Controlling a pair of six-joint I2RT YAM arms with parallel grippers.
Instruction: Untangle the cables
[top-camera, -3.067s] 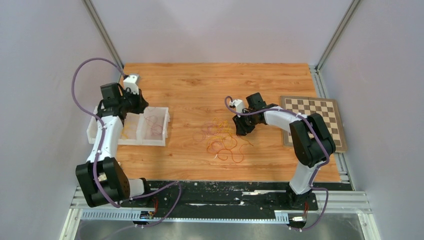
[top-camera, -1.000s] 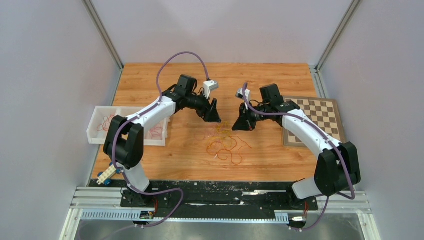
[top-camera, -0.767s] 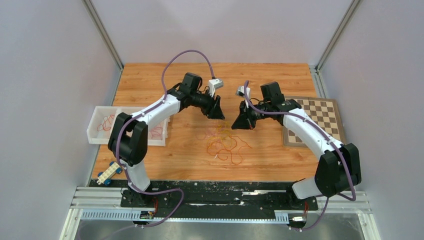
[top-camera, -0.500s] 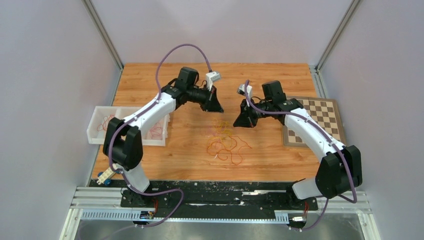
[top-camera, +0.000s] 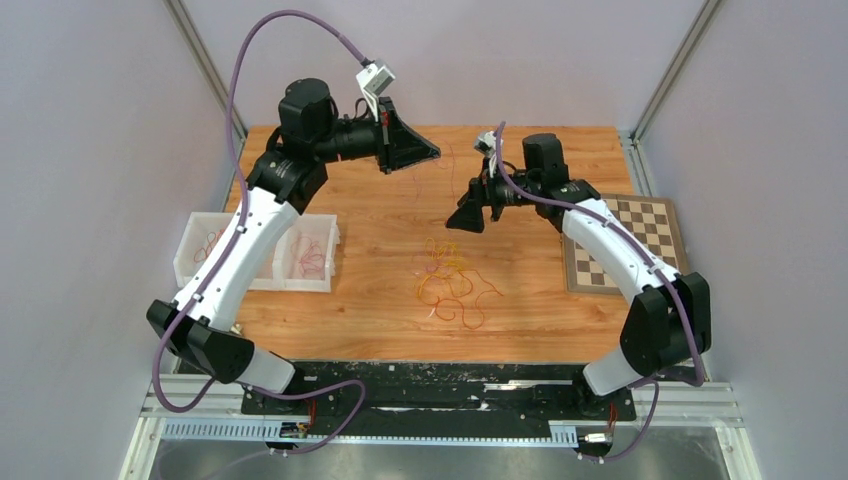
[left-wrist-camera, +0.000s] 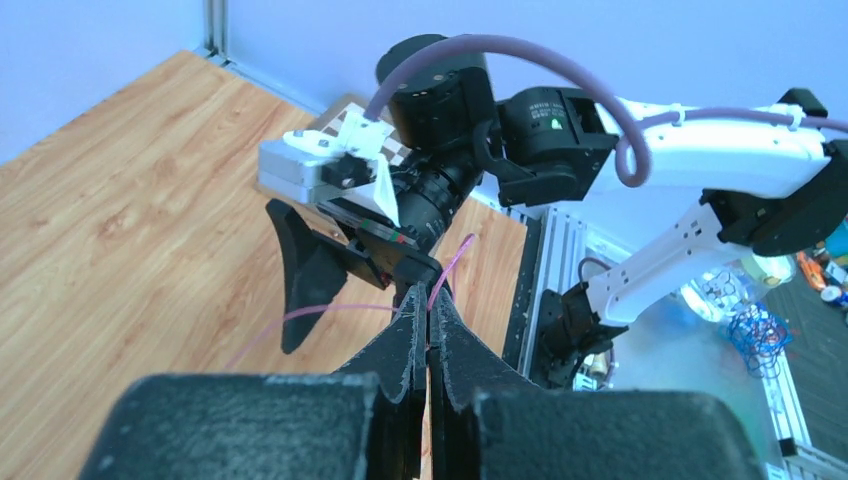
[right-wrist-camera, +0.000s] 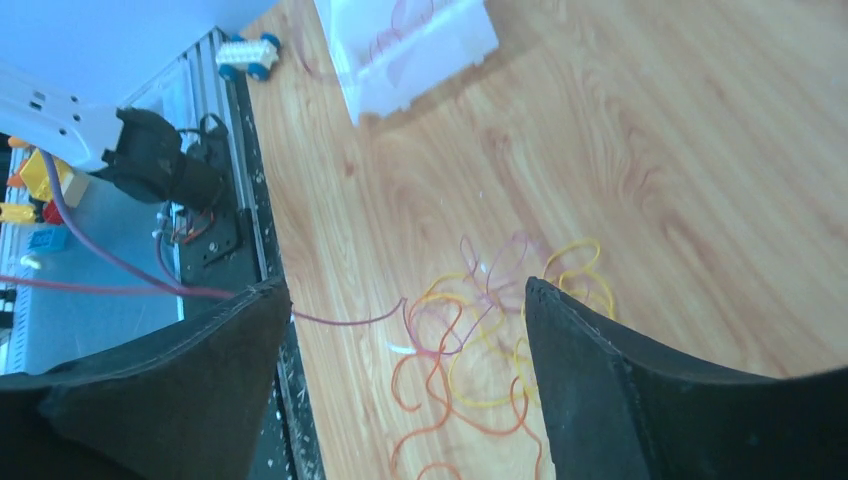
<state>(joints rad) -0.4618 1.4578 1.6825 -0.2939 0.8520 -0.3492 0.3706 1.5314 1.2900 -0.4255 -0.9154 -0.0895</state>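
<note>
The cables (top-camera: 450, 285) lie as a loose tangle of red, orange and yellow curls on the wooden table (top-camera: 380, 190). My left gripper (top-camera: 432, 153) is raised high over the back of the table. In the left wrist view it (left-wrist-camera: 428, 300) is shut on a thin pink cable (left-wrist-camera: 452, 265), which trails out on both sides of the tips. My right gripper (top-camera: 462, 220) hangs open just behind the tangle, holding nothing. The right wrist view shows its jaws (right-wrist-camera: 400, 290) wide apart above the curls (right-wrist-camera: 480, 345), and a dark pink strand (right-wrist-camera: 340, 321) runs in from the left.
A white divided bin (top-camera: 262, 252) with a few strands inside sits at the table's left. A chessboard (top-camera: 630, 245) lies at the right. A small toy car (right-wrist-camera: 245, 55) rests by the near rail beside the bin (right-wrist-camera: 410, 40).
My left gripper took the pink cable from my right gripper in the air and rose up and back with it. My right gripper opened and moved slightly back.
</note>
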